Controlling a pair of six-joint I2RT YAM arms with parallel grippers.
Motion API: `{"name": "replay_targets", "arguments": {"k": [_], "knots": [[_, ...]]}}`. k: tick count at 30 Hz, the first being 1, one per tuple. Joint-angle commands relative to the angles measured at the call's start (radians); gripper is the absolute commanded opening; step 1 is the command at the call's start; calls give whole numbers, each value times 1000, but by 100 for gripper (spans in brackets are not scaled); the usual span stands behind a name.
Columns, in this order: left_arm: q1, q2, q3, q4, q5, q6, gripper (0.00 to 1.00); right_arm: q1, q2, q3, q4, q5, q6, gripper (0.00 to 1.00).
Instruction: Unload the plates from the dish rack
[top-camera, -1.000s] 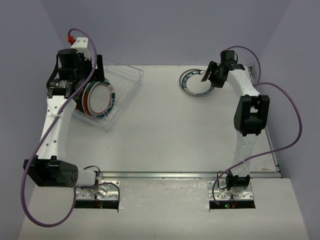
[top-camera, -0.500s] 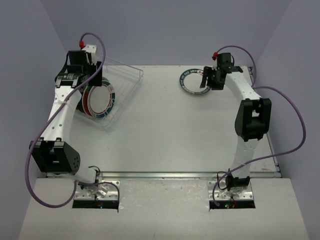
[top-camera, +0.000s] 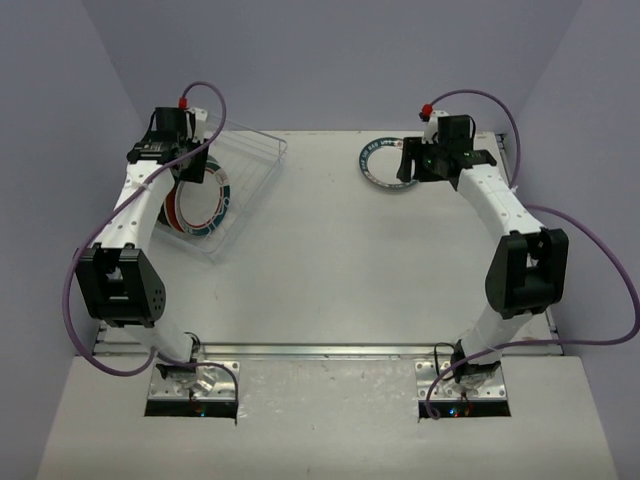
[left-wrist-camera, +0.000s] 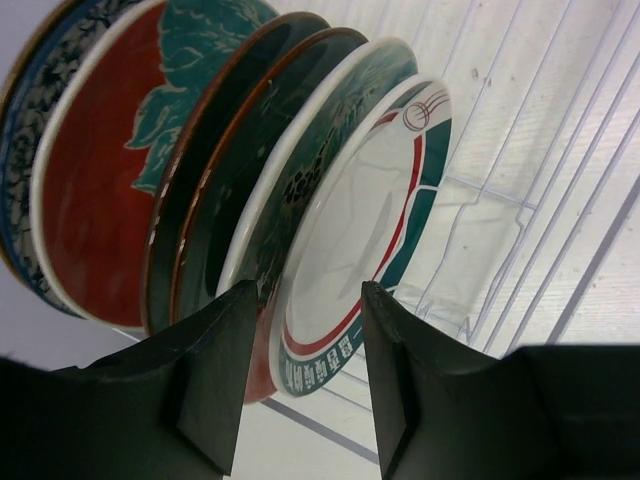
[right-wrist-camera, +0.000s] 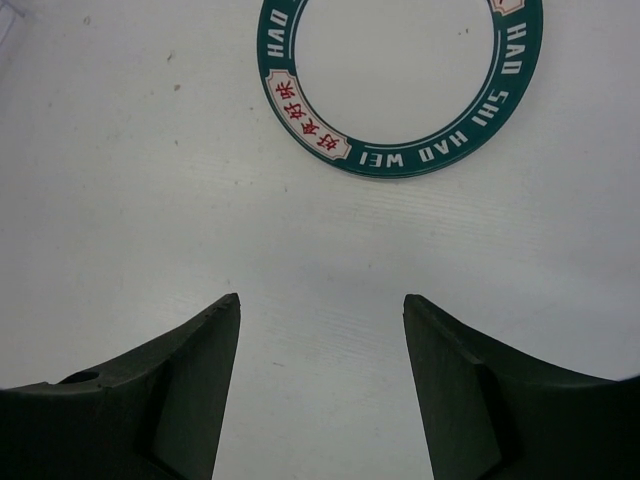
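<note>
Several plates stand on edge in the clear dish rack at the far left. In the left wrist view the front one is white with a teal-red ring. Behind it stand a teal patterned plate, two dark plates and a red one. My left gripper straddles the upper rim of the front plate, its jaws partly closed with gaps still showing. Another teal-ringed plate lies flat on the table at the far right. My right gripper hangs open just short of it, holding nothing.
The rack's ribbed clear floor stretches away beyond the plates. The table's back edge and the purple walls lie close behind the rack and the flat plate. Both arms reach far out from their bases.
My left gripper has come down over the rack and narrowed around the front plate's rim. My right gripper has drawn back a little from the plate on the table.
</note>
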Motion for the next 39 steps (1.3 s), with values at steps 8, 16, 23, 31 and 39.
{"name": "replay_targets", "arguments": {"k": [8, 16, 23, 31, 39], "knots": [[12, 71, -68, 96, -72, 58, 36, -5, -75, -50, 67, -83, -10, 67], [12, 6, -17, 108, -60, 58, 0, 17, -158, -115, 133, -131, -80, 66], [12, -101, 170, 66, 6, 56, 0, 51, -247, -161, 214, -214, -139, 67], [10, -186, 334, -36, 357, -8, 0, 83, -229, -89, 193, -422, -41, 64], [6, -284, 184, -51, 837, -100, 0, 207, -212, -56, 210, -523, 53, 62]]}}
